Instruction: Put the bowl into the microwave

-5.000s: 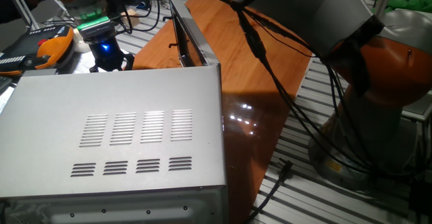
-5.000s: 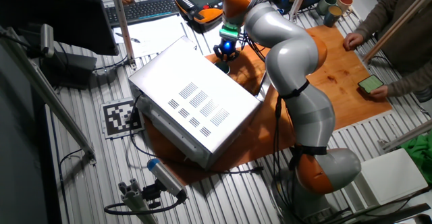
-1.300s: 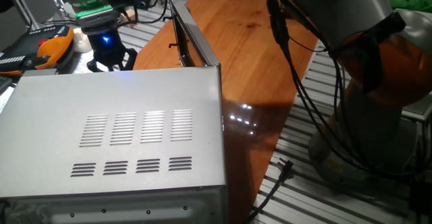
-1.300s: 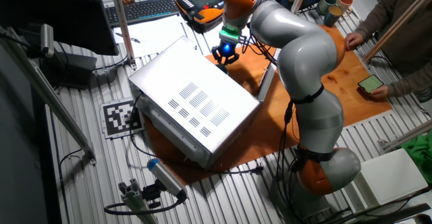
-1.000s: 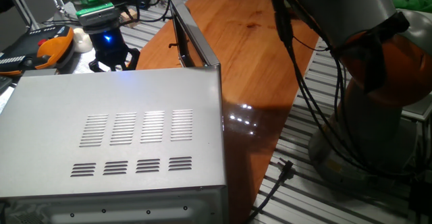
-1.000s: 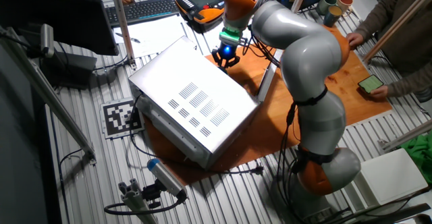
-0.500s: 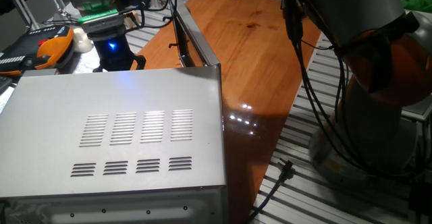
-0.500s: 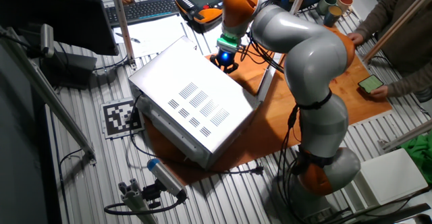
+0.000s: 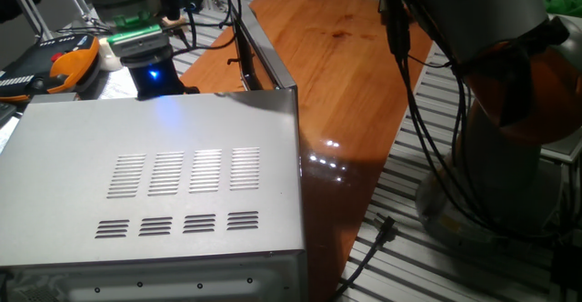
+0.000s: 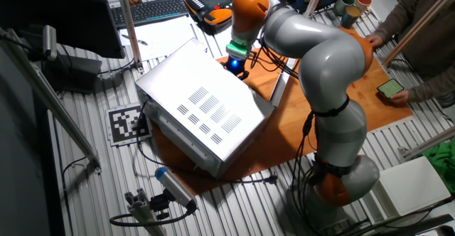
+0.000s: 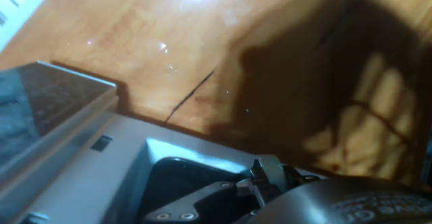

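The microwave (image 9: 155, 188) is the big silver box with vent slots in its top; it also shows in the other fixed view (image 10: 202, 108). Its dark-framed door (image 9: 252, 52) stands open. My gripper (image 10: 235, 65) hangs right at the microwave's front; in one fixed view its blue-lit hand (image 9: 150, 68) sits behind the top edge, fingers hidden. In the hand view my gripper (image 11: 270, 191) is shut on the bowl (image 11: 351, 200), with the gripper's own dull grey rounded body at the bottom right, just above the microwave's front frame (image 11: 128, 163) and the wooden table (image 11: 202, 42).
An orange teach pendant (image 10: 211, 0) and a keyboard (image 10: 149, 8) lie behind the microwave. Several cups (image 10: 348, 1) stand at the back. A phone (image 10: 389, 88) and people's hands are at the table's right edge. A white lump (image 9: 109, 55) sits beside my hand.
My hand has moved up and toward the microwave's front. In one fixed view the black fingers have gone out of sight behind the microwave's top edge.
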